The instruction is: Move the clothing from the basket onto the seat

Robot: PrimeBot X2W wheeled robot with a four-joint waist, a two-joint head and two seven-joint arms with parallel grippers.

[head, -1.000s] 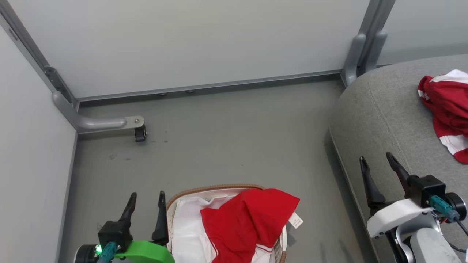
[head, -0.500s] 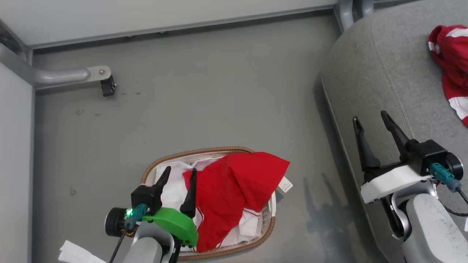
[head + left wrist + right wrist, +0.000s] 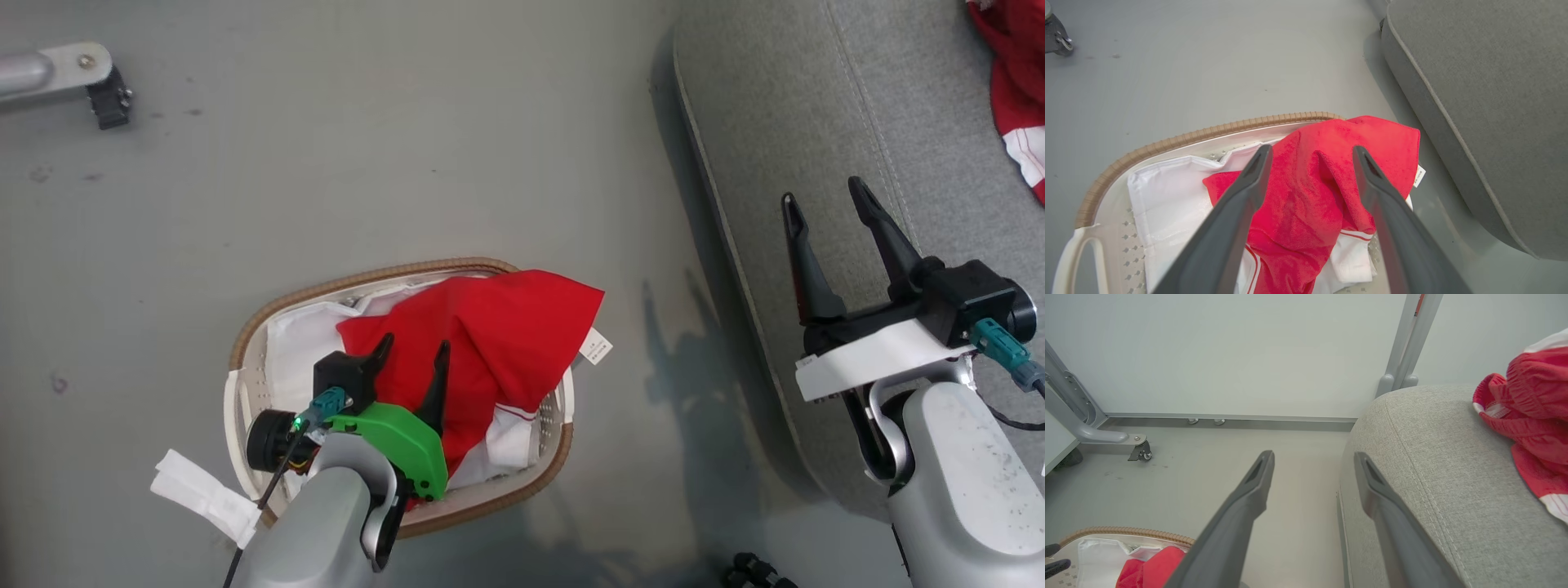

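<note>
In the head view, the basket [image 3: 326, 286] stands on the grey floor [image 3: 367, 147], near the seat [image 3: 816, 98]. It holds a white liner sheet [image 3: 298, 343] and a red garment [image 3: 498, 327] whose tagged corner hangs over the rim. The left gripper [image 3: 415, 341] hovers over that garment, fingers apart and empty. The right gripper [image 3: 821, 190] hangs at the seat's edge, fingers spread with nothing between them. The other red garment [image 3: 1016, 90] lies on the seat.

The left wrist view comes closer: the wide fingers flank a raised fold of the basket's garment, and white striped trim shows lower in the heap. A loop handle [image 3: 1069, 253] is visible.

In the right wrist view, one finger is over the floor and one over the cushion. The seat's garment shows a gathered waistband, and a pale wall panel [image 3: 1249, 355] stands behind.
</note>
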